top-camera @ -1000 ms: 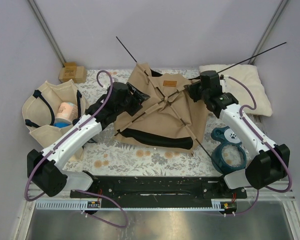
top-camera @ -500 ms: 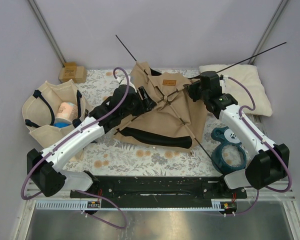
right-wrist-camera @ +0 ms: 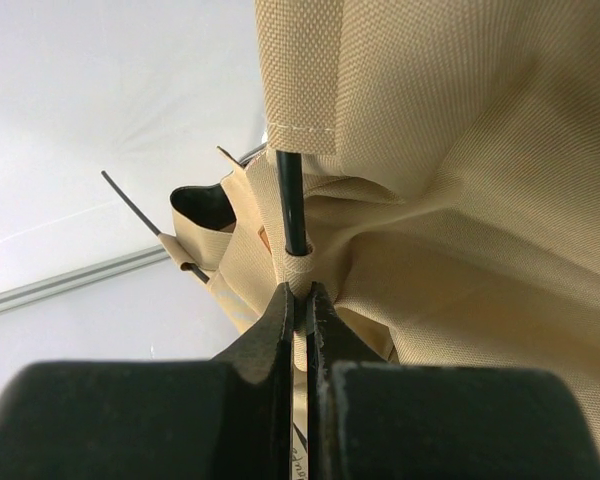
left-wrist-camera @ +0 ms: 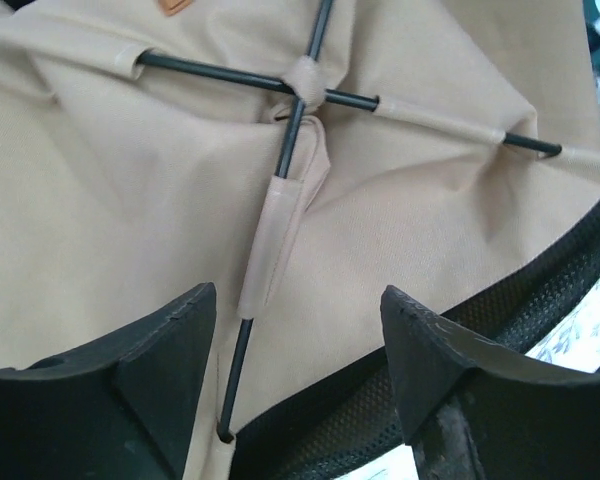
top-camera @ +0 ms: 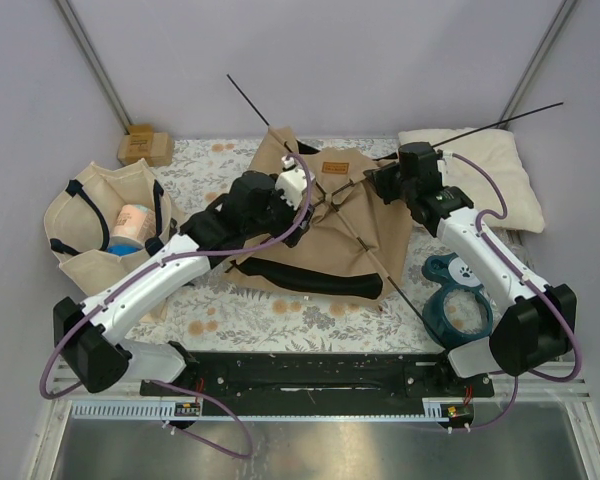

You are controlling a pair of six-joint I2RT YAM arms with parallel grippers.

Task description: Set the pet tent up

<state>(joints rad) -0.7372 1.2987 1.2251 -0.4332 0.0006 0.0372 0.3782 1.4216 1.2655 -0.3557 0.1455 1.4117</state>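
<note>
Our left pincer is spread wide just above the tent. Our right pincer, right beside the tent, is pressed together on a thin pole. If we tug too hard, the pole may slip out or bend, and the tent may flop.

Plain pale grey walls behind far edge and along both side edges. Slanted metal pole at far left corner, second pole at far right corner. Floral cloth spread as work surface. Black rail along near edge, steel sheet below it. Light soft, even; shadows faint.
</note>
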